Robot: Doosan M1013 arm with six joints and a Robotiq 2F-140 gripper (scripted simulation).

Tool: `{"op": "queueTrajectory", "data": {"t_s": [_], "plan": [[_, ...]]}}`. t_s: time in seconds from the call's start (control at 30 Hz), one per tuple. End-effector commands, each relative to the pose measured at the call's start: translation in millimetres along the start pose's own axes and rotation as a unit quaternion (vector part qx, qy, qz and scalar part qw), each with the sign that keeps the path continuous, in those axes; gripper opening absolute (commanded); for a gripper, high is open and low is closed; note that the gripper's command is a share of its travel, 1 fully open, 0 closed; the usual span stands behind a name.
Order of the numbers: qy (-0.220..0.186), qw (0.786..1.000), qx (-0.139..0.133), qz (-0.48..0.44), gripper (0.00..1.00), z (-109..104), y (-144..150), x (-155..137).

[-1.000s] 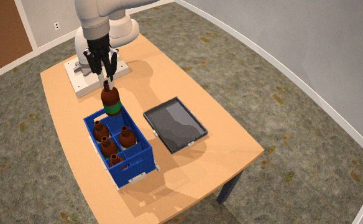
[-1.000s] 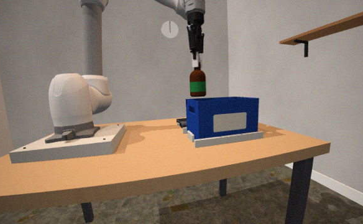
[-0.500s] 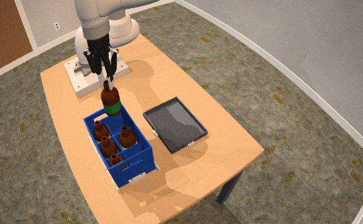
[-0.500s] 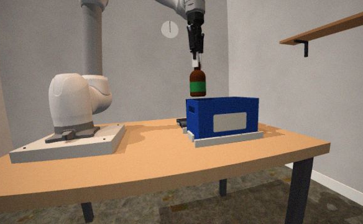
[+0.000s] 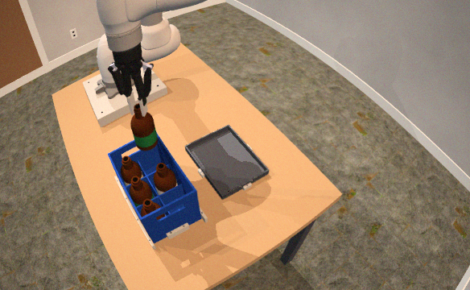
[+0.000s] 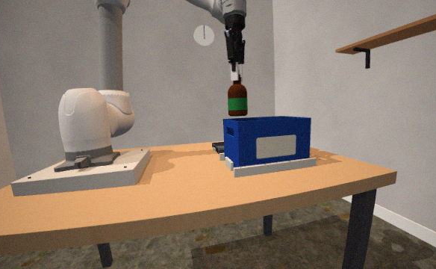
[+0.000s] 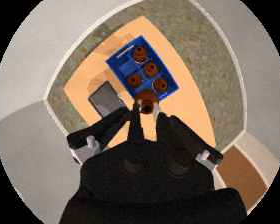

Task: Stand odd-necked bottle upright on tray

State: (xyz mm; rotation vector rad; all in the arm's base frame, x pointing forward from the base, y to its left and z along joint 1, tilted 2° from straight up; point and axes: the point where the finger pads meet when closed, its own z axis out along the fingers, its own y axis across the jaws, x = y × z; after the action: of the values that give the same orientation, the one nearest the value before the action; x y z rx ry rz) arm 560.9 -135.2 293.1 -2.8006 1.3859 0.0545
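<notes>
My gripper (image 5: 138, 108) (image 6: 237, 76) (image 7: 147, 106) is shut on the neck of a brown bottle with a green label (image 5: 143, 128) (image 6: 237, 101) (image 7: 146, 96). That bottle hangs upright, its base just above the rim of the blue crate (image 5: 184, 203) (image 6: 248, 143) (image 7: 173, 91), over its robot-side end. Four brown bottles stand in the crate: one (image 5: 129, 171) (image 7: 160, 85), a second (image 5: 140, 191) (image 7: 150, 69), a third (image 5: 150, 209) (image 7: 139, 54) and a fourth (image 5: 165, 179) (image 7: 135, 80). The dark grey tray (image 5: 224, 161) (image 7: 106, 100) lies level and empty; only its edge shows in the exterior view (image 6: 218, 147).
The wooden table (image 5: 299, 181) (image 6: 188, 194) carries the crate, the tray and the robot's white base plate (image 5: 112, 114) (image 6: 91, 181). Low white strips (image 6: 275, 167) edge the crate, and small white blocks (image 5: 247, 186) sit by the tray. A wall shelf (image 6: 401, 35) is at the upper right in the exterior view.
</notes>
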Motion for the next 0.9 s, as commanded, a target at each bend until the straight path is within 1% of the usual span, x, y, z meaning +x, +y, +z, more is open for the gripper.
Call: {"op": "queueTrajectory", "data": {"t_s": [0.0, 0.87], "plan": [[0.000, 1.000, 0.000, 0.000, 0.00, -0.1, 0.0, -0.1], [0.000, 1.000, 0.000, 0.000, 0.00, -0.1, -6.1, -3.2]]}}
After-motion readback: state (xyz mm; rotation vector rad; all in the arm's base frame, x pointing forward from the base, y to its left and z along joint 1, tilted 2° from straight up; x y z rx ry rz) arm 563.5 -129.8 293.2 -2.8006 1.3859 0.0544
